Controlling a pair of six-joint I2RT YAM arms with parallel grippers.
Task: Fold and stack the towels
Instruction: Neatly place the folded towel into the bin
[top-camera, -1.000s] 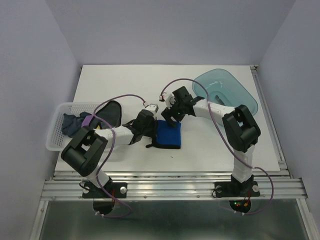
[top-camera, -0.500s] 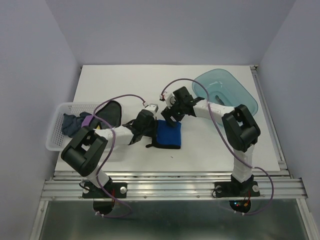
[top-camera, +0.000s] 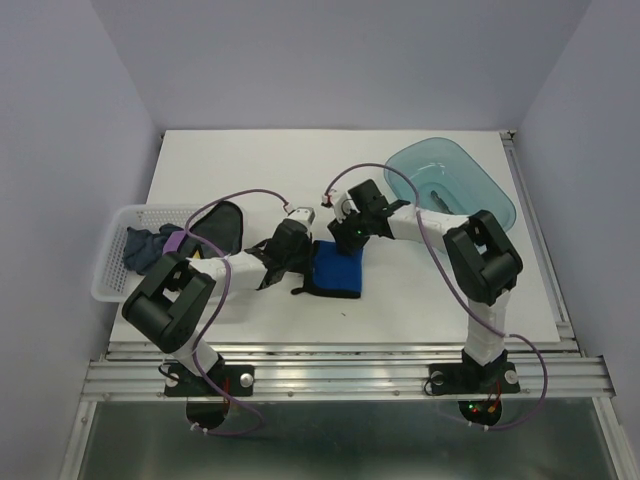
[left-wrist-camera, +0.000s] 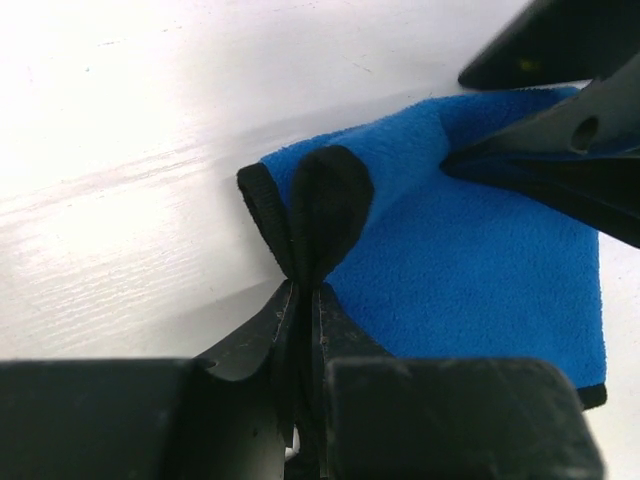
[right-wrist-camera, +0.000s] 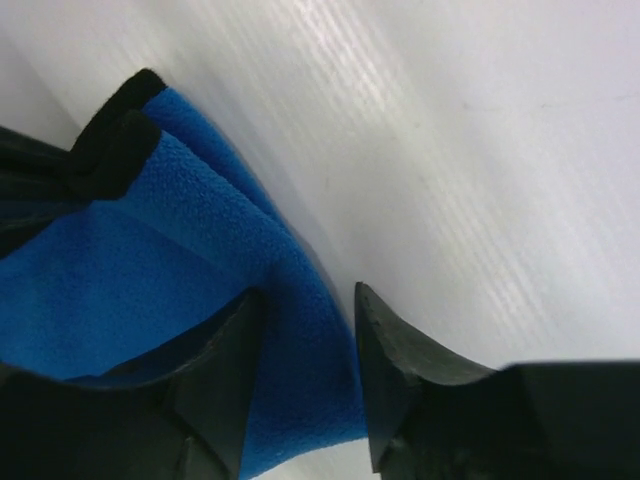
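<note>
We see a white counter (top-camera: 250, 170) under both arms. A see-through teal tray (top-camera: 495, 195) sits well apart from the right tool (top-camera: 345, 238), out to its right and farther from the arm bases. A white mesh basket (top-camera: 110, 270) stands at the counter's left edge, well to the left of the left tool (top-camera: 300, 262).

The blue towel (top-camera: 338, 272), w/ black edging, lies flat on the counter, folded over. It sits directly under and between the two tools, just in front of each.

In the basket, far left of the left tool, there is a bunched dark towel (top-camera: 148, 250) w/ a bit of purple towel (top-camera: 175, 240) touching it on the side nearer the tool.

Left tool, wrist view (left-wrist-camera: 300, 290): closed tight, pinching the blue towel's black-edged corner, which puckers up just ahead of the tips.

Right tool, wrist view (right-wrist-camera: 310, 300): narrow gap, fingers (right-wrist-camera: 390, 370) either side of the towel's folded edge, blue cloth btwn them. We can't tell whether they press on it.
</note>
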